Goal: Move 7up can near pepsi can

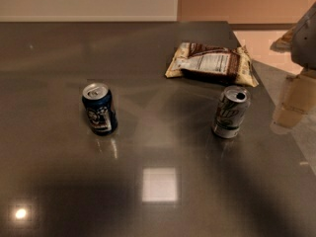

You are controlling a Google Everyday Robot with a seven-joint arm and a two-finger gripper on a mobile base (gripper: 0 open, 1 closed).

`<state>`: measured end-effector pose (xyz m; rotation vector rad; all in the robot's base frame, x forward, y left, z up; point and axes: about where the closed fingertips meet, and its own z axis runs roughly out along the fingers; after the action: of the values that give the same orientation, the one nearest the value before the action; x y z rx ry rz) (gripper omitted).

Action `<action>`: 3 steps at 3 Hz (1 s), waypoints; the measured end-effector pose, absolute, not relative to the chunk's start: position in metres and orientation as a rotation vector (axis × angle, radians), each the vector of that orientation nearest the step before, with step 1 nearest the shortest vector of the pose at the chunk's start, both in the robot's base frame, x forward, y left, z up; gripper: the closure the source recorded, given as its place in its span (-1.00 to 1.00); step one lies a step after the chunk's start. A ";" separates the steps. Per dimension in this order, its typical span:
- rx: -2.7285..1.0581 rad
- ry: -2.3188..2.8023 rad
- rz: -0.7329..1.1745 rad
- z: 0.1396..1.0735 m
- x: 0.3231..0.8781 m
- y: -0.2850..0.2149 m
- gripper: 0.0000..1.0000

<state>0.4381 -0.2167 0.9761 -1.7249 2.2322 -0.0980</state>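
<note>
The 7up can, silver-white with green lettering and a silver top, stands upright on the dark grey table, right of centre. The pepsi can, dark blue with a white and red logo patch, stands upright left of centre, well apart from the 7up can. My gripper shows as a blurred grey and tan shape at the right edge of the view, to the right of the 7up can and not touching it. It holds nothing that I can see.
A snack bag, brown and cream with a white label, lies flat behind the 7up can near the table's far right corner. The table's right edge runs diagonally just right of the 7up can. A wall stands behind the table.
</note>
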 end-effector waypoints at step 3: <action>-1.746 2.162 -0.010 0.968 0.463 -0.215 -1.00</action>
<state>0.4631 -0.2152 0.9676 -1.7463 2.1624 -0.0099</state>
